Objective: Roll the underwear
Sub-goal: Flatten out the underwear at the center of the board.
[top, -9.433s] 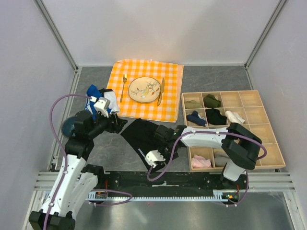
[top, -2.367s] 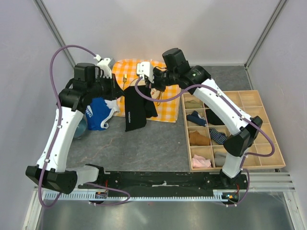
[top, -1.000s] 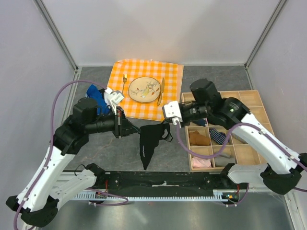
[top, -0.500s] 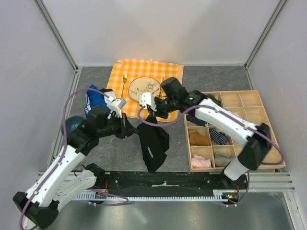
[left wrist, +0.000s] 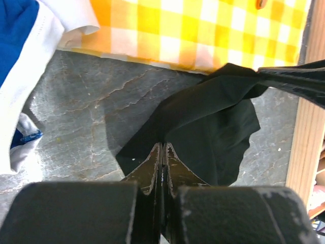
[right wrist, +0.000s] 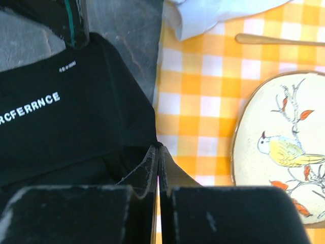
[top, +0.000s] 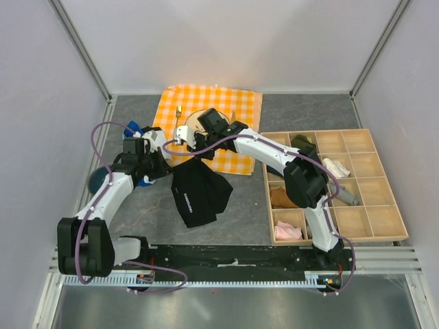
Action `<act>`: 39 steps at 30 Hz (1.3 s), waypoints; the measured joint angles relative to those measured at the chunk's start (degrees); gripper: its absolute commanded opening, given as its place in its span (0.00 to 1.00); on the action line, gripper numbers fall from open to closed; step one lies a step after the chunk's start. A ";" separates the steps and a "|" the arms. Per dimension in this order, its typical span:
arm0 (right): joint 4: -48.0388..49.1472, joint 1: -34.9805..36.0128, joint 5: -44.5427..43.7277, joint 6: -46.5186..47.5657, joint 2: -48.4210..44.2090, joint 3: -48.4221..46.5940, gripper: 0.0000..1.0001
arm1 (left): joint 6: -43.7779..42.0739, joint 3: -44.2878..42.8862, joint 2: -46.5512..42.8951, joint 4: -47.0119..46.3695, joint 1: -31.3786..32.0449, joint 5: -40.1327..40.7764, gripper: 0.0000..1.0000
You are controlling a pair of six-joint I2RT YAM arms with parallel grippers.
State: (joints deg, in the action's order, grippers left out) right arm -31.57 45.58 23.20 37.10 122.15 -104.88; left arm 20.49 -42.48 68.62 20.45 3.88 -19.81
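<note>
The underwear (top: 199, 195) is black with white lettering (right wrist: 31, 108) on the waistband. It hangs stretched between my two grippers, and its lower part spreads over the grey table just in front of the orange cloth. My left gripper (top: 167, 171) is shut on one edge of the underwear (left wrist: 203, 127). My right gripper (top: 195, 155) is shut on the opposite corner, over the near edge of the cloth. In the right wrist view the right gripper (right wrist: 158, 148) pinches the fabric's corner.
The orange checked cloth (top: 240, 103) holds a bird-painted plate (right wrist: 284, 152), a fork (top: 178, 114) and a knife (top: 232, 116). A blue garment with white trim (left wrist: 15, 35) lies left of the left gripper. A wooden compartment tray (top: 384, 236) with folded clothes stands on the right.
Both grippers carried the underwear left and back toward the orange cloth. The right arm swung over the plate. The left arm pulled in low, and the fabric now spreads wider.
</note>
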 measured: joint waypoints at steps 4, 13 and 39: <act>1.07 0.00 -0.35 -1.01 1.68 -2.95 0.28 | -1.11 0.00 2.67 -0.79 -1.79 -0.20 0.02; 3.10 -1.18 -0.20 -1.31 -3.17 4.52 0.42 | -2.47 -0.55 4.46 -1.99 -5.31 0.09 0.42; 7.06 16.46 -0.46 24.63 -18.58 40.22 0.43 | -5.97 5.11 -28.28 -1.97 -5.01 -0.24 0.59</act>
State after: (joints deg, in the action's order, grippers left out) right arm -24.51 62.04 22.74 61.73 103.57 -64.66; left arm 14.52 -37.36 40.34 18.48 -1.13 -20.05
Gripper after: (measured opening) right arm 0.434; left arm 0.589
